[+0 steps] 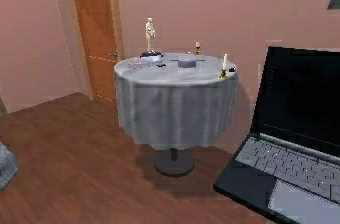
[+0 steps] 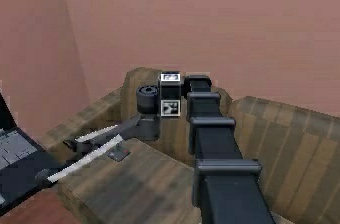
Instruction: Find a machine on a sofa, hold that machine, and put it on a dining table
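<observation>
Laptop (image 1: 300, 135) open, near striped sofa (image 2: 303, 145).

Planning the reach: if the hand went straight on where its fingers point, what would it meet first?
Most likely the open laptop, at its base, though depth is unclear.

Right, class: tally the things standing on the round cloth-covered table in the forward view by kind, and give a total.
Statuette: 1
Candles: 2
Low flat things: 2
Total on the table: 5
</observation>
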Robot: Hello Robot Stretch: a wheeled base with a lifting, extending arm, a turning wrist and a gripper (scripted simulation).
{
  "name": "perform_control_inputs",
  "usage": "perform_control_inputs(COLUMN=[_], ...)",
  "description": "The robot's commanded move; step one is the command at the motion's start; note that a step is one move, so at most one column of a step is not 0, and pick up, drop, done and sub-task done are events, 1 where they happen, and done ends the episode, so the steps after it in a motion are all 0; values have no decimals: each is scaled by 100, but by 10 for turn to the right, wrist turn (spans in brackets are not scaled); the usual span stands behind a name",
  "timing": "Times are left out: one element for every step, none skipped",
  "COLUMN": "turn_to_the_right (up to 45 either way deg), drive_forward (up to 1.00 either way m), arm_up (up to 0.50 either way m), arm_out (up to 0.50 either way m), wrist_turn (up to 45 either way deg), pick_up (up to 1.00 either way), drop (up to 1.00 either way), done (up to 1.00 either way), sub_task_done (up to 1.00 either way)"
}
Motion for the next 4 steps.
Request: perform_control_inputs(turn_to_the_right=[0, 0, -450, -450], drive_forward=[0, 0, 0, 0], arm_up=[0, 0, 0, 0], arm_out=[0, -20, 0, 0], wrist_turn=[-420, 0, 0, 0], pick_up=[0, 0, 0, 0], drop=[0, 0, 0, 0], done=[0, 0, 0, 0], sub_task_done=[0, 0, 0, 0])
